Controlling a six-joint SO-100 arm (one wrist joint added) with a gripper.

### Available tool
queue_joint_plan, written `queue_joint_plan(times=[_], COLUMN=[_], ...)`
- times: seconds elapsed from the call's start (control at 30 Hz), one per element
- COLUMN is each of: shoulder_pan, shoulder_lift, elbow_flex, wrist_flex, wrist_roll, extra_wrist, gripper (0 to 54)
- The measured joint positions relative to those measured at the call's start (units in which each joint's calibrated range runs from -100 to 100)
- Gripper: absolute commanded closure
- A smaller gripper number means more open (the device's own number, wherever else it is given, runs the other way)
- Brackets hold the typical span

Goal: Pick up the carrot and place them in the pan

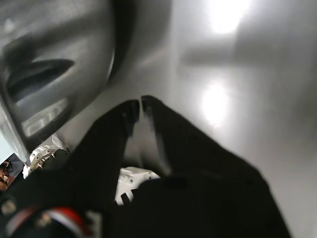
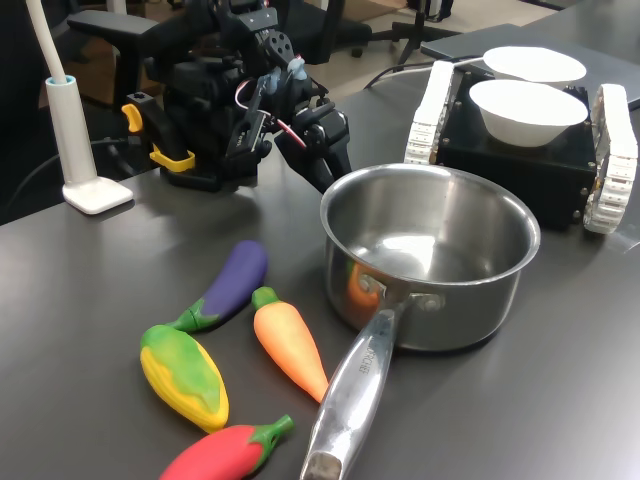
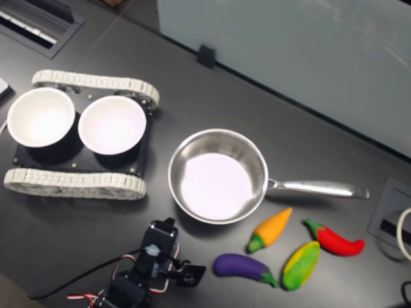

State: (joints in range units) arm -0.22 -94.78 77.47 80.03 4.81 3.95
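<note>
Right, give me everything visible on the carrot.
The carrot is a smooth, matte orange toy, a tapered cone with a small green stem cap. It lies flat on the dark table, beside the pan and its handle, apart from the gripper. In the second exterior view its tip points toward the handle and its cap toward the eggplant. Nothing grips it; whether it touches the handle is unclear.

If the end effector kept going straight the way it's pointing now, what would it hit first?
Most likely the pan: the end effector points toward its near outer wall, and the wrist view shows bare tabletop ahead with the steel wall beside it. Depth is unclear.
</note>
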Motion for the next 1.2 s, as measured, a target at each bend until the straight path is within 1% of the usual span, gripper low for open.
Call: queue_joint_plan(times=[0.2, 0.37, 0.67, 0.93, 1.2], shoulder_pan=[1.1, 2.4, 6.5, 10.1, 13.6], shoulder_lift=[0.2, 0.2, 0.3, 0.4, 0.2], elbow_flex=[-3.4, -6.1, -13.9, -19.9, -23.8], wrist_flex=[3.9, 5.9, 11.1, 13.0, 13.4], wrist_roll=[0.0, 0.6, 0.9, 1.5, 1.5], extra_wrist=[0.0, 0.0, 0.0, 0.0, 0.0], gripper=[53.4, 53.4, 53.4, 53.4, 53.4])
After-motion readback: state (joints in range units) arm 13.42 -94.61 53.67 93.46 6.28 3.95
